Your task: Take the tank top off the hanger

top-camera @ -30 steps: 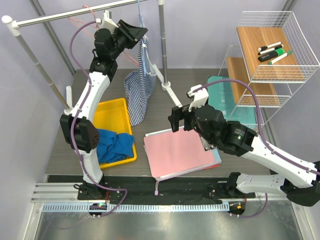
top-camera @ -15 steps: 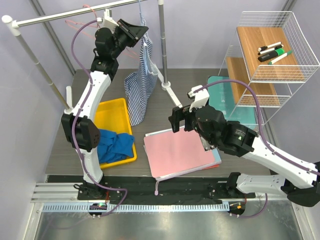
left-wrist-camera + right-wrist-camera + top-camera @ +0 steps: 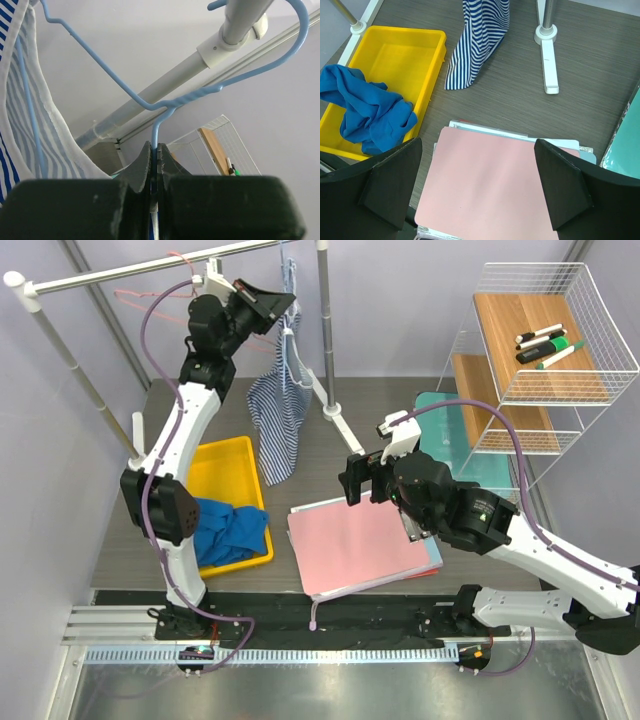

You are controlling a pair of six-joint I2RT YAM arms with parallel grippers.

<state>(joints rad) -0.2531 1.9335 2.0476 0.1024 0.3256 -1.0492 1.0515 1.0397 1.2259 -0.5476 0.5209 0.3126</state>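
Closure is what we are noticing: the left end effector, parted a second ago, is now pinching the blue hanger under the rail, the striped tank top still hanging on it. The right end effector is hovering wide open over the pink folder, beside the yellow bin holding blue cloth.

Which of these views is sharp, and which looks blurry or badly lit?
Top external view: evenly lit, sharp throughout, soft shadows only. Left wrist view: the left tool is a dark, soft-edged mass up close; the blue hanger it pinches is crisp. Right wrist view: tabletop sharp, the open right tool dark and slightly soft.
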